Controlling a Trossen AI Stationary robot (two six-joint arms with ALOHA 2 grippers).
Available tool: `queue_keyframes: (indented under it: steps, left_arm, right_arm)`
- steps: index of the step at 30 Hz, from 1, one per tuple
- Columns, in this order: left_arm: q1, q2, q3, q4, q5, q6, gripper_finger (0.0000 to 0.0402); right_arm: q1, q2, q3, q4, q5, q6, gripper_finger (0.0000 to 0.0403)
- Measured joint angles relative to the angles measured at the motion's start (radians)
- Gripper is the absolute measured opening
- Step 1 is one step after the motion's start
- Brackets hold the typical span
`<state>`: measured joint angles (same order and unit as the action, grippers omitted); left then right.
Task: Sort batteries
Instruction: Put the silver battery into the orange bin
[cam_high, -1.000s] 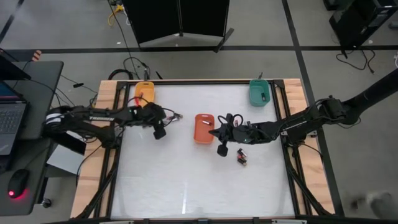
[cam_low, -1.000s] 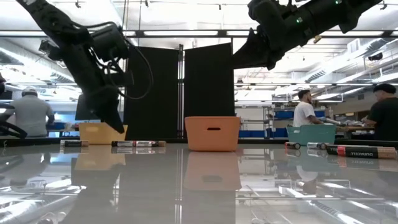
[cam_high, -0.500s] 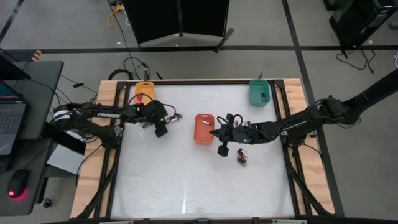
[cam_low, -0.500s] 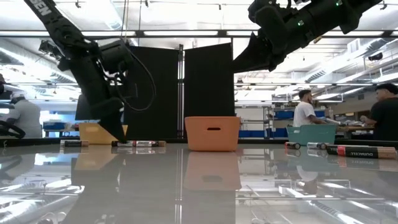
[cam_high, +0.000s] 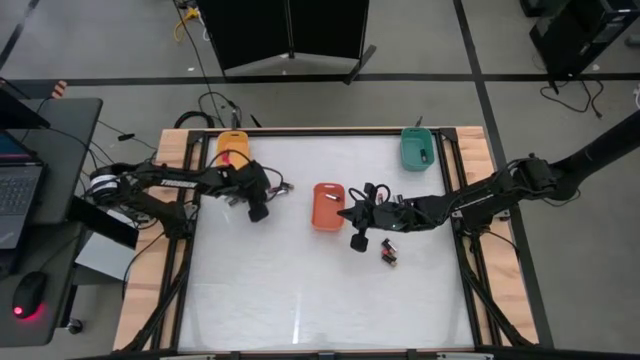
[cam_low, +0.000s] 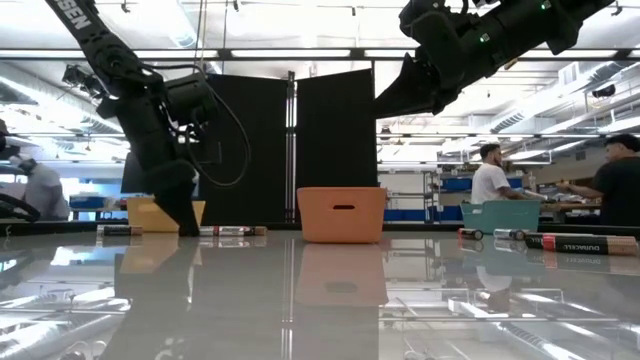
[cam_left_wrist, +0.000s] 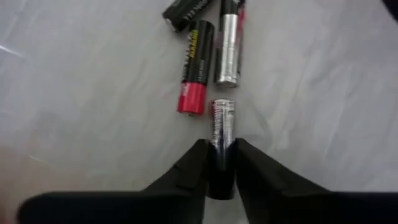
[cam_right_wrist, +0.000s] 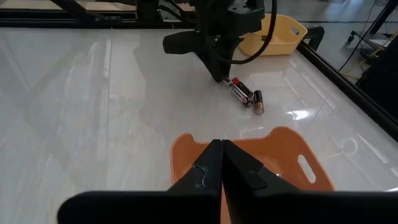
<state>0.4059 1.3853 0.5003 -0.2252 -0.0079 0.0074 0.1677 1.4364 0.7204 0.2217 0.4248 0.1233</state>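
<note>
Left gripper (cam_left_wrist: 221, 163) is down on the table (cam_high: 300, 290), between the yellow tray (cam_high: 232, 147) and the orange tray (cam_high: 327, 205), fingers clamped on a silver-and-dark battery (cam_left_wrist: 222, 124) that lies flat on the surface. Low view shows this gripper (cam_low: 186, 222) reaching the tabletop. Just beyond the held cell lie three more batteries: a black-yellow-red one (cam_left_wrist: 196, 67), a silvery one (cam_left_wrist: 228, 50), and a dark one (cam_left_wrist: 186, 10) partly cut off at the picture edge; these lie close together, the first two side by side.

Right gripper (cam_high: 344, 211) hangs above the orange tray's near side, raised off the table, fingers (cam_right_wrist: 231, 168) pressed together with nothing seen between them. The right wrist view shows the orange tray (cam_right_wrist: 280, 155) below it and the left gripper (cam_right_wrist: 217, 74) farther off beside the batteries (cam_right_wrist: 245, 93).

Other batteries (cam_high: 388, 250) sit on the table on the orange tray's far side from the yellow one, under the right arm. The teal tray (cam_high: 417, 148) stands at the table's far corner, something dark inside, possibly a battery, too small to tell. An item lies inside the orange tray too.
</note>
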Motion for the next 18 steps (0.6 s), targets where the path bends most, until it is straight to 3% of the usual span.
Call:
queue_keyframes:
  steps: [3,10,18]
  left_arm:
    - [-0.028,-0.002,0.002,-0.019,-0.002,0.007,0.0049]
    - [-0.098,-0.054,0.030,-0.085,0.014,-0.011,0.0049]
    - [-0.146,-0.085,0.212,-0.127,0.057,0.022,0.0049]
  right_arm:
    - [0.000,0.000,0.000,0.000,0.000,-0.001,0.0020]
    - [0.000,0.000,0.000,0.001,0.000,-0.004,0.0010]
    - [0.003,-0.072,-0.001,-0.039,0.000,-0.003,0.0012]
